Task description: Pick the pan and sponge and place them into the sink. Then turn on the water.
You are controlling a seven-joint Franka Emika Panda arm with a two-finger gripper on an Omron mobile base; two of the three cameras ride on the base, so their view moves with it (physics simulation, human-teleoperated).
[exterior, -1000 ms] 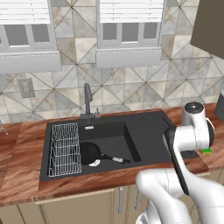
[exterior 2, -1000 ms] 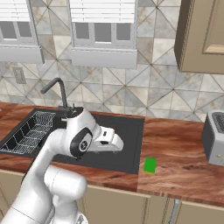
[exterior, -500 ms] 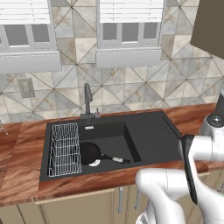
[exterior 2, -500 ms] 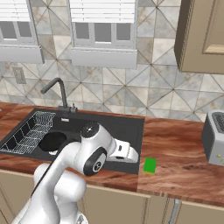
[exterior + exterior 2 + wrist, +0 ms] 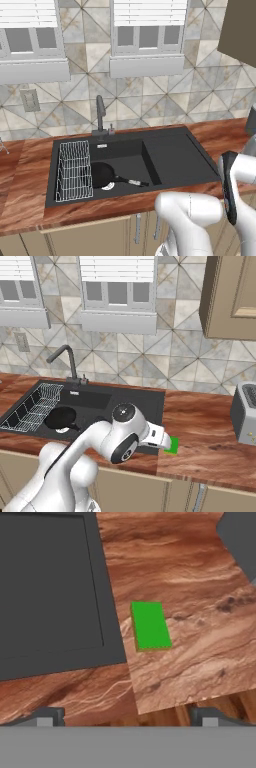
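Note:
The green sponge (image 5: 150, 625) lies flat on the wooden counter just right of the sink's drainboard (image 5: 50, 587). My gripper (image 5: 127, 718) hovers above it, open, its fingertips (image 5: 47, 717) wide apart and the sponge ahead of them. In the right base view my hand (image 5: 156, 436) covers part of the sponge (image 5: 173, 445). The black pan (image 5: 102, 174) rests in the sink basin (image 5: 125, 155) beside the wire rack (image 5: 74, 170), handle pointing right. No water shows at the faucet (image 5: 100, 113).
A grey toaster (image 5: 245, 412) stands on the counter to the right of the sponge, and its corner (image 5: 240, 534) is in the hand view. The counter's front edge (image 5: 175, 704) runs close below the sponge. Tiled wall and windows stand behind the sink.
The arm has swung right and down from over the sink to above the sponge. The gripper has stayed open. Pan and sponge have not moved.

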